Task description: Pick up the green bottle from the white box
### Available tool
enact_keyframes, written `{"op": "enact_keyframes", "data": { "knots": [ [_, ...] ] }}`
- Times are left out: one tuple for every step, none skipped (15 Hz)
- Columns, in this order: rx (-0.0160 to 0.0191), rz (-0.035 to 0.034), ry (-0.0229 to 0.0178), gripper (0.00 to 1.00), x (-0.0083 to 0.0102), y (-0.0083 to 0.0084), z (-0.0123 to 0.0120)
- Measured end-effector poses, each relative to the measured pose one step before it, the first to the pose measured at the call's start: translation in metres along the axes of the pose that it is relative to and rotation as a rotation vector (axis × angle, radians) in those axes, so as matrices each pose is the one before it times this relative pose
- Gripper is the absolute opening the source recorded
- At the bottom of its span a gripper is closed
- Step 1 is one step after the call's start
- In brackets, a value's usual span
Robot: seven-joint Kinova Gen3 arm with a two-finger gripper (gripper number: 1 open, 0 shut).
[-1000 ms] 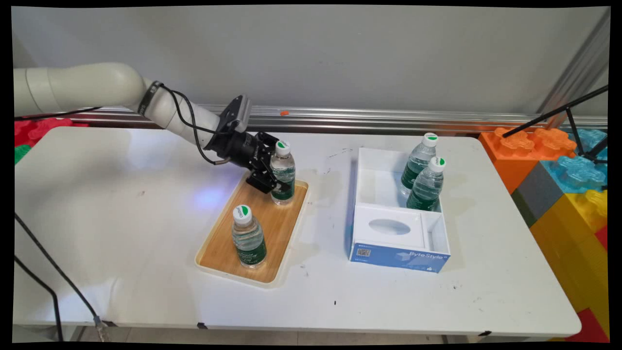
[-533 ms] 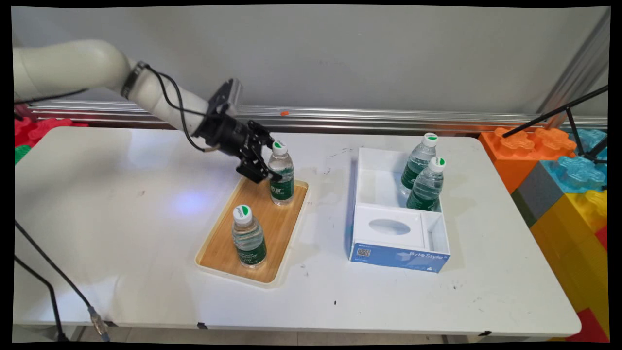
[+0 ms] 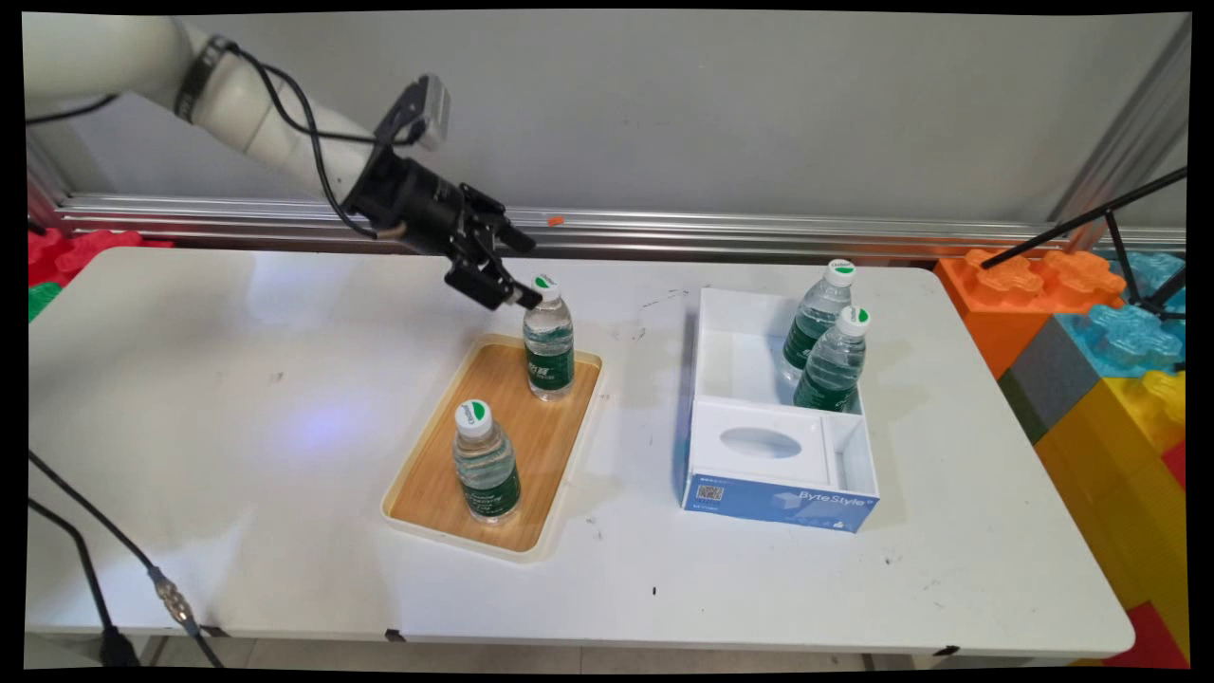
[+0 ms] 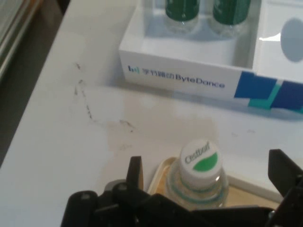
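Change: a second ago my black two-finger gripper (image 3: 507,280) sat low around the far clear plastic water bottle with a green label and white cap (image 3: 548,337); now I have let go and risen up and back, and the bottle stands upright by itself.
Meaning: I judge that bottle as set down; nothing hangs from me.
Gripper state: fingers (image 4: 135,171) spread wide, holding nothing, with the cap (image 4: 200,158) below and between them, not touched.
Bottle place: just under and ahead of my fingertips, on the far end of the rectangular wooden tray with a cream rim (image 3: 429,474).
Bottles: four — this one, a second like it (image 3: 486,463) on the tray's near end, well below me, and two (image 3: 823,343) standing in the box off to my right in the main view.
Trays: one.
Boxes: one, an open white cardboard box with a blue front (image 3: 780,486), ahead of me in the hand view.
Table: one, white (image 3: 237,379).
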Motion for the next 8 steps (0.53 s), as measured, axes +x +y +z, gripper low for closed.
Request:
{"op": "enact_keyframes", "data": {
  "knots": [
    [0.00698,-0.01597,-0.00548,1.0,0.00637,0.00431,-0.00238],
    [0.01068,-0.02052,-0.00368,1.0,0.00693,0.00427,-0.00064],
    [0.01496,-0.02965,-0.00243,1.0,0.00816,0.00477,0.0003],
    [0.01446,-0.02472,-0.0011,1.0,0.00753,0.00433,0.00045],
    [0.02319,-0.03073,-0.0061,1.0,0.01148,0.00554,0.00219],
    [0.0201,-0.02186,-0.01118,1.0,0.00959,0.0042,0.00322],
    [0.01469,-0.01191,-0.00872,1.0,0.00662,0.0033,0.00238],
    [0.02158,-0.02024,-0.02244,1.0,0.01145,0.00852,0.00498]
  ]
}}
